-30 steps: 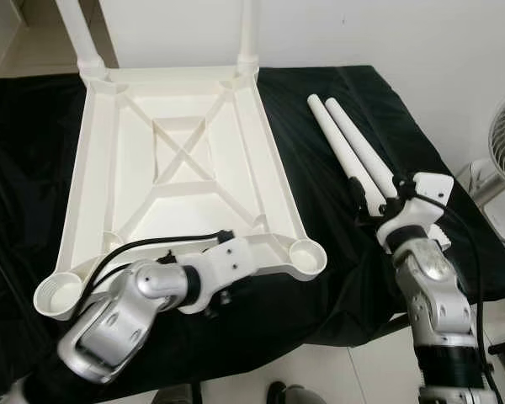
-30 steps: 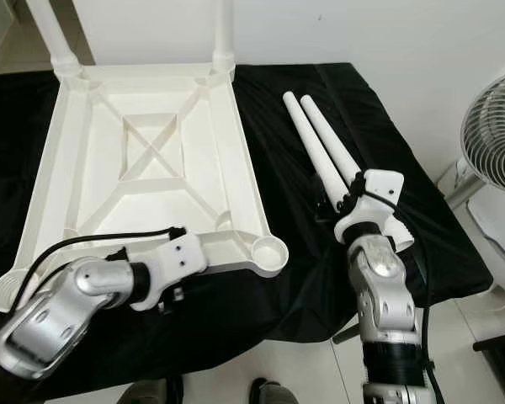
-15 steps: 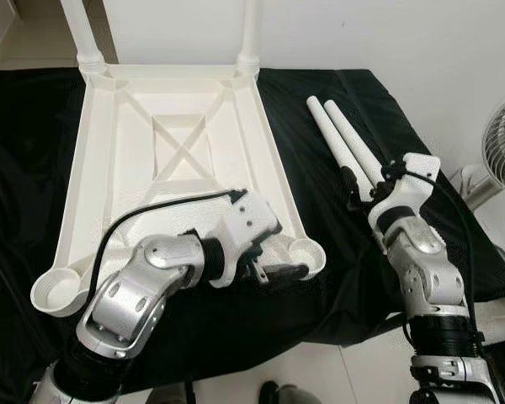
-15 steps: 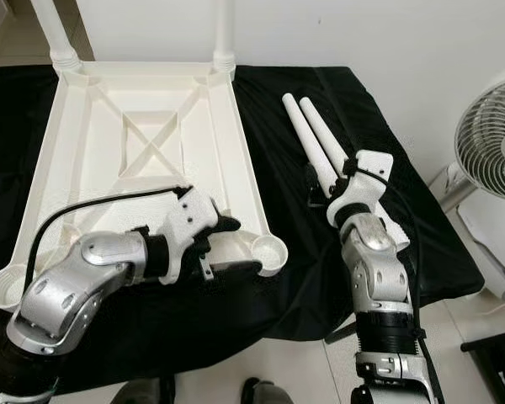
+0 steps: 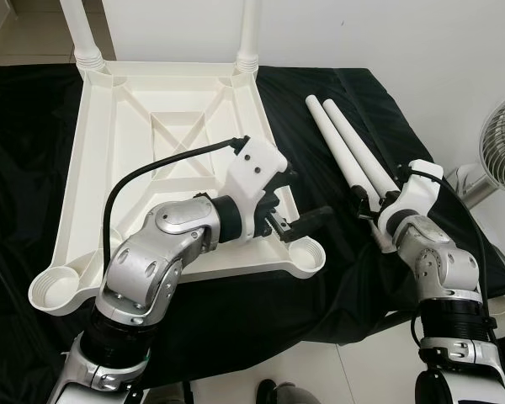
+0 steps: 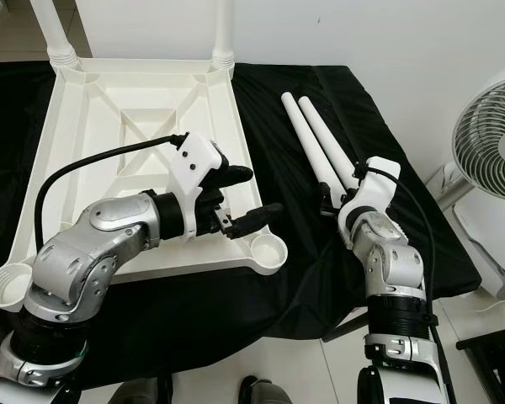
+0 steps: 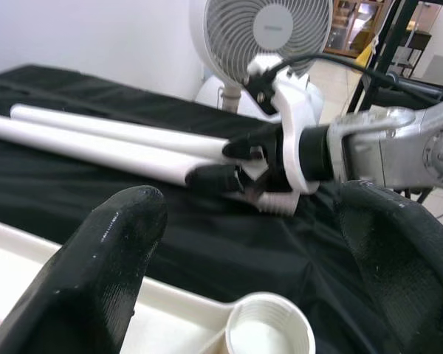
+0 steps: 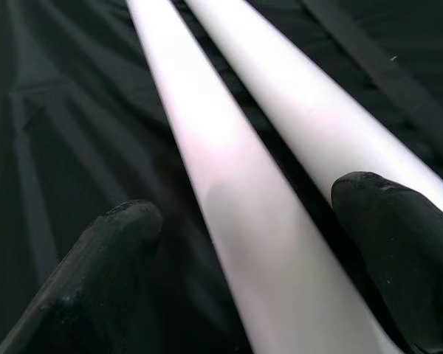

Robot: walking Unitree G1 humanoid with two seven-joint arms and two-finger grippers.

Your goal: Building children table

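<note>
Children's table top (image 5: pixel 172 143), white moulded plastic, lies upside down on a black cloth (image 5: pixel 320 278), its underside showing raised ribs crossing in an X. Two legs already stand upright in the far corner sockets (image 5: pixel 90 61). Two round cup-like sockets at the near corners are empty, one at the near left (image 5: pixel 52 293), one at the near right (image 5: pixel 306 256).

The left gripper (image 6: pixel 248 195) hovers over the tray's near right edge, its black fingers spread apart and holding nothing.

Further right, two loose legs (image 5: pixel 345 143) lie side by side on the cloth, a narrow gap between them: smooth, round, tapering white tubes. The right gripper (image 5: pixel 364 204) sits at their near ends, its rubbery fingers (image 8: pixel 395 236) parted around the left tube, not yet closed on it.

The step in hand seems to be picking up one leg. It would help to clamp squarely on one tube alone, since smooth plastic may slip or roll.
</note>
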